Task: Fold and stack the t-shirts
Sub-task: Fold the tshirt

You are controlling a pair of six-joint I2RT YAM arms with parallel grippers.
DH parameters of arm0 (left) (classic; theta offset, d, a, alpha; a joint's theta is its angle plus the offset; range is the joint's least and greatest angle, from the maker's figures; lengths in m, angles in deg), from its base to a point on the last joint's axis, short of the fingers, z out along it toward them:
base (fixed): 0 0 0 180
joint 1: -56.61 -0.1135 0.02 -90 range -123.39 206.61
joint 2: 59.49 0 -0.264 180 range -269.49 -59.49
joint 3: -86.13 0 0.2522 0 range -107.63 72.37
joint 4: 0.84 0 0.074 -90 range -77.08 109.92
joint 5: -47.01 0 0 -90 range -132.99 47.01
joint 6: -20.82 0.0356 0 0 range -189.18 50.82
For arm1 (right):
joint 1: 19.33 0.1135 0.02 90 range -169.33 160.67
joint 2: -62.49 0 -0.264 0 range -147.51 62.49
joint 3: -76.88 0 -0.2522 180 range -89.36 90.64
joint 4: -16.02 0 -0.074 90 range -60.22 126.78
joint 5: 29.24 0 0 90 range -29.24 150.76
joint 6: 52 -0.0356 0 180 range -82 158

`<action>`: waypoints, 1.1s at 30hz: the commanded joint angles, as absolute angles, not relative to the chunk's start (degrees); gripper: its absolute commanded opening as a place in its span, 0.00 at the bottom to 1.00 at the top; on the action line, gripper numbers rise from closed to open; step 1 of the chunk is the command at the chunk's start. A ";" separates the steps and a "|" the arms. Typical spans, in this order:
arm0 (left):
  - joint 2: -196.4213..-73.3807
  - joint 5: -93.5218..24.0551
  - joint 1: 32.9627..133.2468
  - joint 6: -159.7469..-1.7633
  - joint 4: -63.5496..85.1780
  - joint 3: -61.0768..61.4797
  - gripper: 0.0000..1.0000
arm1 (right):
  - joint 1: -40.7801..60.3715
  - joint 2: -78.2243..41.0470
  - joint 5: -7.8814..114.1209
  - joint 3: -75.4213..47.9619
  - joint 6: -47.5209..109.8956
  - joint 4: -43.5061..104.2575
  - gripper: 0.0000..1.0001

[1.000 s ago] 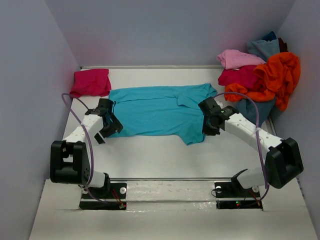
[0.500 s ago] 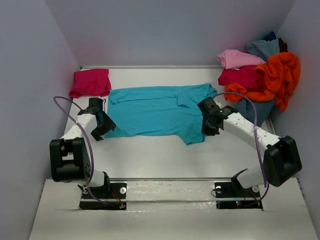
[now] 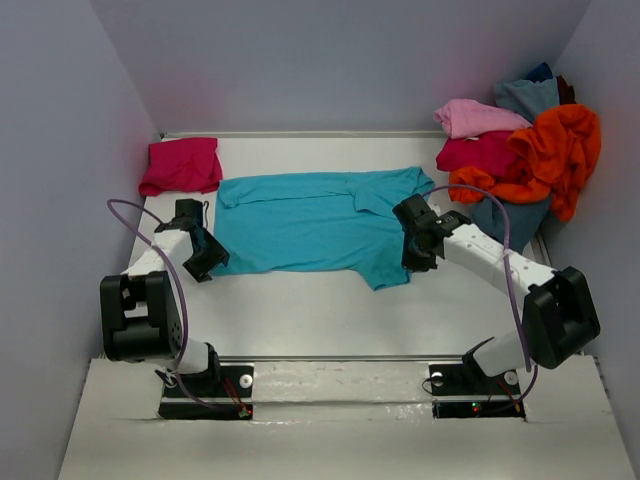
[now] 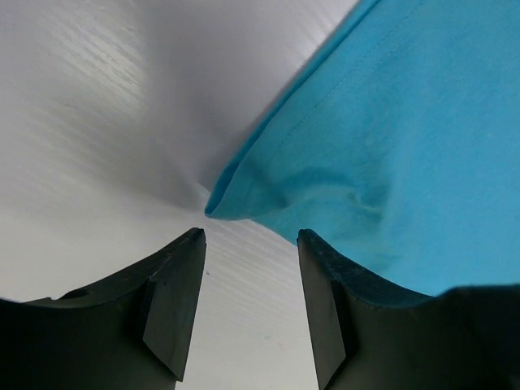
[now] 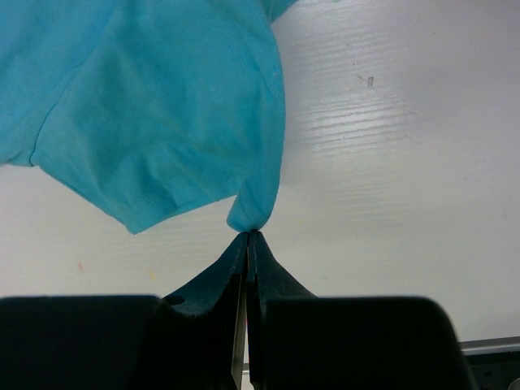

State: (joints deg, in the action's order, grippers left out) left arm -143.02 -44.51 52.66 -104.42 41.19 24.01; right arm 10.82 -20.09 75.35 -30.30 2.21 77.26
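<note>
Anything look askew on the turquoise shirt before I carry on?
Yes: the turquoise shirt is held unevenly. The right gripper is pinched shut on its edge, but the left gripper has its fingers open, the hem corner lying just ahead, ungripped. The far right sleeve also looks folded over.

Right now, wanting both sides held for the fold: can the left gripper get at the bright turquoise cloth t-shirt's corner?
Probably yes: the left gripper is open, with a corner of the turquoise t-shirt just ahead of the finger gap and nothing in between.

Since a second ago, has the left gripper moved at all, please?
Yes: the left gripper slid left, to the turquoise shirt corner, nearer the table edge.
</note>
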 commanded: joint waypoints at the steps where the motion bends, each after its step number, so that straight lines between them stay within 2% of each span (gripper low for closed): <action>1: -140.10 -44.49 51.24 -106.00 41.92 26.58 0.61 | 11.43 -20.65 75.70 -29.86 2.84 75.66 0.07; 7: -139.65 -44.58 49.58 -104.77 41.66 27.28 0.60 | 11.43 -21.27 75.35 -29.95 3.11 75.13 0.07; 21: -145.27 -44.40 49.05 -103.19 38.67 25.09 0.34 | 11.43 -21.45 75.88 -29.60 3.29 75.40 0.07; 29: -147.21 -44.40 49.05 -102.93 36.82 25.53 0.31 | 11.43 -21.79 75.97 -28.90 3.37 75.92 0.07; 32: -147.03 -44.58 49.05 -102.49 36.91 24.82 0.24 | 11.43 -21.71 76.05 -28.90 3.37 76.10 0.07; 33: -146.95 -44.92 49.05 -102.22 37.26 24.47 0.15 | 11.43 -21.62 76.05 -28.90 3.37 76.01 0.07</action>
State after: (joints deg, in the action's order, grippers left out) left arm -146.02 -44.05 49.36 -103.41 37.56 26.07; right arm 10.82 -21.62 75.31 -30.30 2.69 76.76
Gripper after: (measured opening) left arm 0.251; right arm 0.072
